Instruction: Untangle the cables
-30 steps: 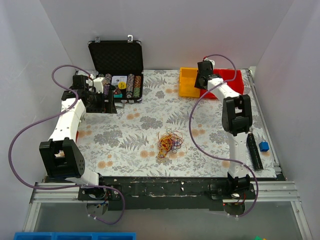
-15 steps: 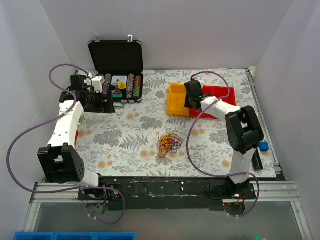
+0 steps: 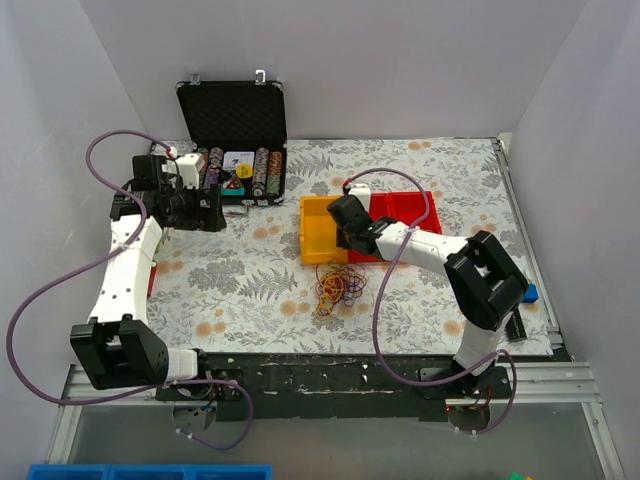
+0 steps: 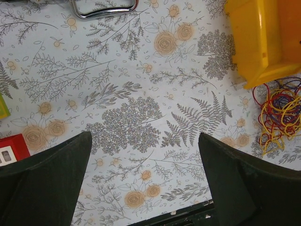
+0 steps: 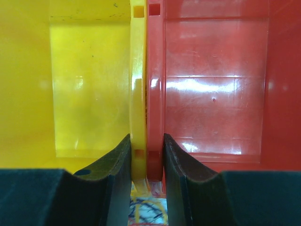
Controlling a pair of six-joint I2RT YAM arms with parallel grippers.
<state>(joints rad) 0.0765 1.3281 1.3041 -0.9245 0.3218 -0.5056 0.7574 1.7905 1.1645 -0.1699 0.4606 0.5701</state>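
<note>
Progress: none evident. The cables [image 3: 340,285] lay on the counter [image 3: 250,275] as one knotted clump, with no strand drawn free; all the separating was judged outstanding.

Right tool [image 5: 146,141]: closed down narrow, its fingers pinching the touching walls of the yellow bin [image 3: 320,235] and the red bin [image 3: 405,205]. The clump lay just below and ahead of its fingertips, at the yellow bin's near edge, not held.

Left tool [image 4: 144,136]: spread wide and holding nothing, with bare counter beneath; the clump lay well off to its right.

Orientation: the clump was roughly round, loops splaying all ways. No long axis or pointing direction could be assigned.
</note>
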